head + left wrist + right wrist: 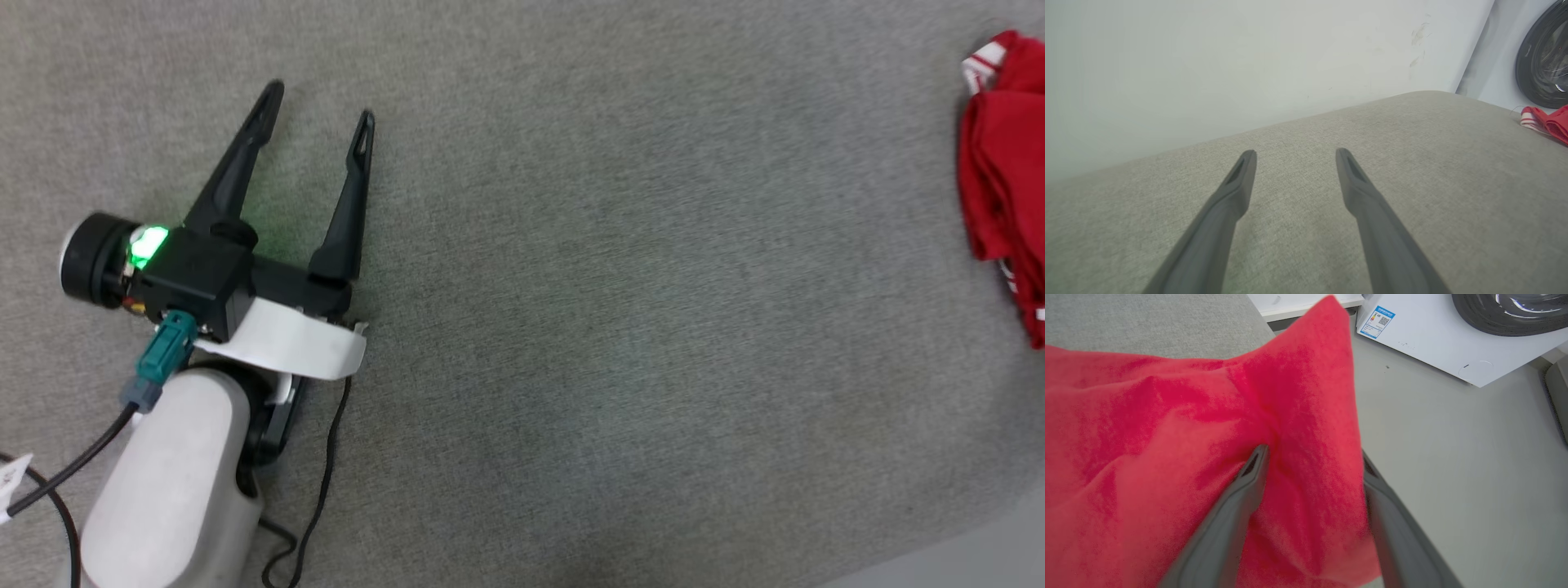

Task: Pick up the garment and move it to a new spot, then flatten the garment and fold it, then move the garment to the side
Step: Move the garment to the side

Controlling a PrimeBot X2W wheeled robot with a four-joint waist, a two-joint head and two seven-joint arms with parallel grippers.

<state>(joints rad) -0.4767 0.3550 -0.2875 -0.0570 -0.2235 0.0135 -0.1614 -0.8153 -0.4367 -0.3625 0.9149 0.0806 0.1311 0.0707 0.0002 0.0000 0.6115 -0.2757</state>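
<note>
Fingers [1241,498] of right gripper [1312,457] are seen spread wide, with a raised fold of garment [1147,437] standing between them; nothing is pinched. Left gripper [320,102] is likewise spread and empty, hung over bare grey pad [571,286], well apart from the cloth.

Garment is bunched at the pad's right edge in the head view, next to where floor [1453,465] and white appliance [1425,339] begin. Lettering can't be made out.

Step judged: a grip at that fold, either being set up or let go; it can't be told which. If a pick is meant:
- the fold should be seated deep between the fingers before closing, so several layers are caught
- a lift straight up is advised before any sideways carry, as the cloth sits close to the pad's edge and could be dragged off
- the left arm should be kept clear until the cloth is laid down for flattening

Count: one garment, two grippers, four fingers, one pad, one appliance, one label [1380,320] on it.
</note>
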